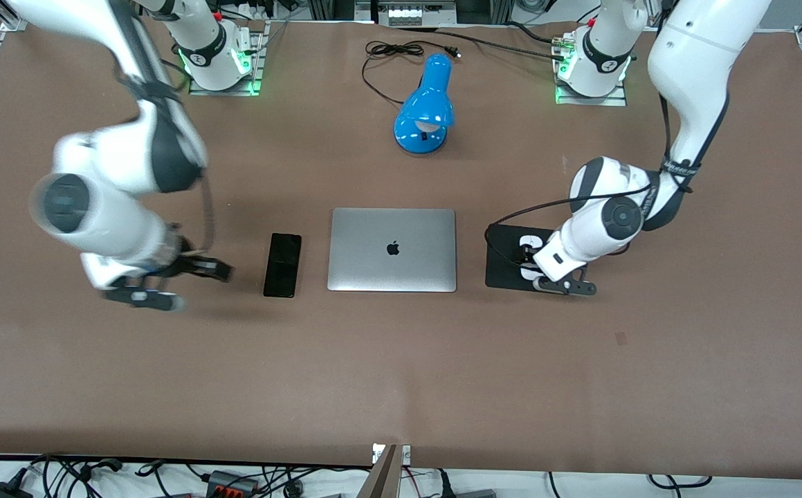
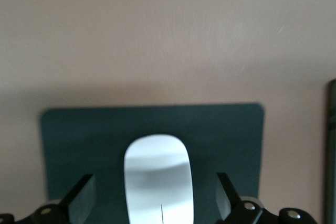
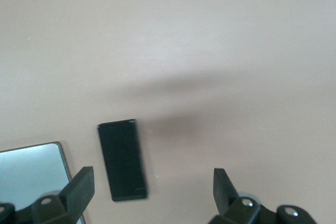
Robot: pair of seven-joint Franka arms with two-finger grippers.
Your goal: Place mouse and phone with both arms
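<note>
- Front view: the phone (image 1: 282,265) lies flat on the brown table (image 1: 401,373), just beside the closed silver laptop (image 1: 392,250) toward the right arm's end. The right gripper (image 1: 201,271) hangs over bare table near the phone, holding nothing.
- Front view: the mouse (image 1: 531,257) sits on the black pad (image 1: 508,256), beside the laptop toward the left arm's end. The left gripper (image 1: 529,259) is low over the pad, around the mouse.
- Front view: a blue desk lamp (image 1: 425,107) with its black cord (image 1: 390,59) stands farther from the camera than the laptop, between the two arm bases.
- Left wrist view: the mouse (image 2: 158,179) rests on the pad (image 2: 79,140), with a left finger (image 2: 83,199) on each side, spread wide and not touching the shell. By my reading the mouse is already set down and let go.
- Right wrist view: the phone (image 3: 122,159) lies near a corner of the laptop (image 3: 31,174), apart from the right gripper (image 3: 152,188), whose fingers stand wide apart and empty.
- Judgement: both things look placed, so the task seems near its end. The next move calls for lifting the left gripper straight up, without nudging the mouse off the pad.
- Room: cables and power bricks lie along the table's near edge.
</note>
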